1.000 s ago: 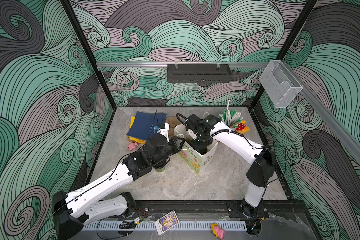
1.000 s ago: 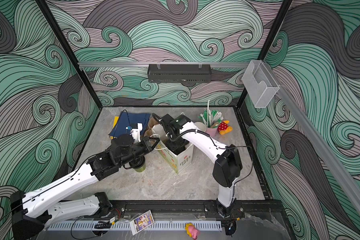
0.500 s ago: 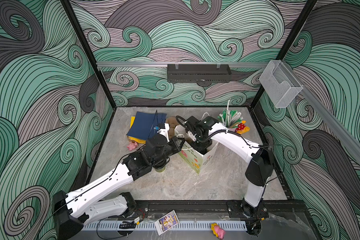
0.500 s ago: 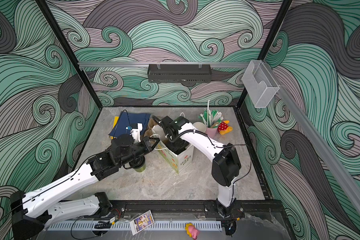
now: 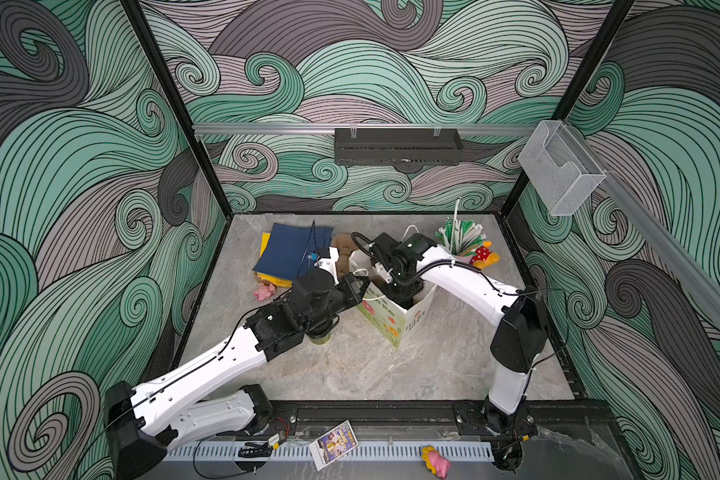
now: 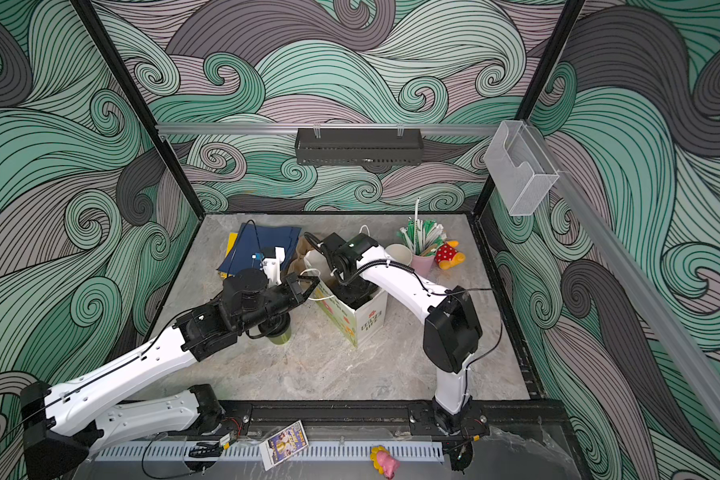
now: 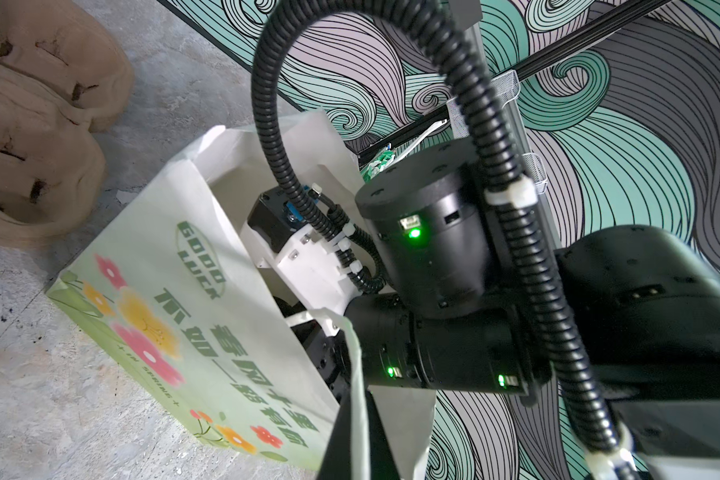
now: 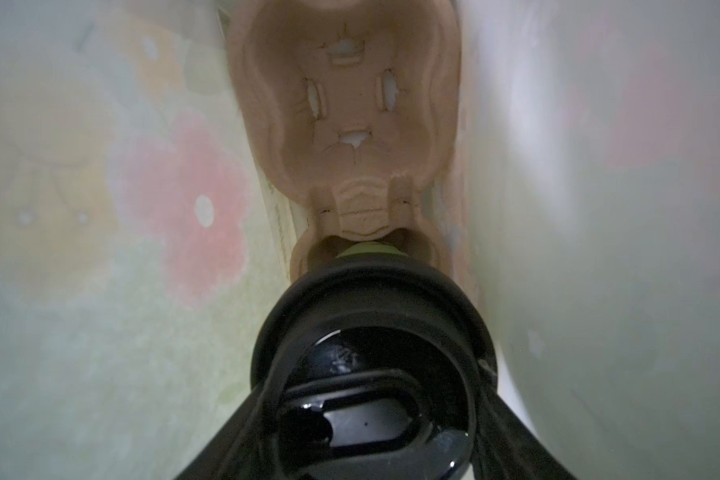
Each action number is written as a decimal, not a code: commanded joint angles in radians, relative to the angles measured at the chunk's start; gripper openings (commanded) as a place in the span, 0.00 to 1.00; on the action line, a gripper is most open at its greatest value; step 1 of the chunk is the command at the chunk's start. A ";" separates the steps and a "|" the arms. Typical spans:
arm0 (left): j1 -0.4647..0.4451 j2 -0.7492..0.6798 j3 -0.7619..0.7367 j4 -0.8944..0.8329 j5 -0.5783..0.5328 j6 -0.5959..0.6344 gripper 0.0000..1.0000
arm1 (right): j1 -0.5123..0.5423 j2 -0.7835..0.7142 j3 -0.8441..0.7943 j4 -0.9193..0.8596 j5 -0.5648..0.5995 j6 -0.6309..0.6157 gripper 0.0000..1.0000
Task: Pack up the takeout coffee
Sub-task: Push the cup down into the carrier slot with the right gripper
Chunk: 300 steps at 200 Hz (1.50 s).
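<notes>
In both top views your left tool (image 5: pixel 360 286) is clamped on the bag handle (image 5: pixel 360 272). It holds the paper bag (image 5: pixel 395 320) open on the bench (image 5: pixel 350 374) while the right arm (image 5: pixel 454 270) reaches down into it. The bag leans, so a harder pull on the handle or a drag on the rim could tip or tear it. A second cup (image 6: pixel 279 336) stands on the bench right under your left arm and is easy to knock over. The pink cup (image 6: pixel 422 264) holds wrapped straws. The open cup (image 6: pixel 398 253) beside it looks empty.

From the left wrist, the handle strip runs through the closed tool. The bag's mouth is filled by the right arm's wrist, and the spare carriers (image 7: pixel 34 124) lie empty just beside it.

From the right wrist, your right tool (image 8: pixel 371 374) grips the lidded cup (image 8: pixel 371 307) at its black lid, low inside the bag. The pulp carrier (image 8: pixel 346 104) on the bag's floor has its far well empty. The cup is at the near well, but you cannot tell whether it is fully seated. If you release early it may topple, and if you squeeze the lid it may pop off.
</notes>
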 commanded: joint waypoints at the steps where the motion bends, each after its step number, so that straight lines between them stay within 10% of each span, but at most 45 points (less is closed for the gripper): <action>1: 0.001 -0.023 0.009 -0.013 -0.016 0.001 0.00 | -0.004 0.035 -0.029 -0.005 0.028 -0.020 0.66; 300: 0.003 -0.014 0.019 -0.018 -0.013 0.000 0.00 | -0.024 0.093 -0.160 0.035 0.029 -0.020 0.66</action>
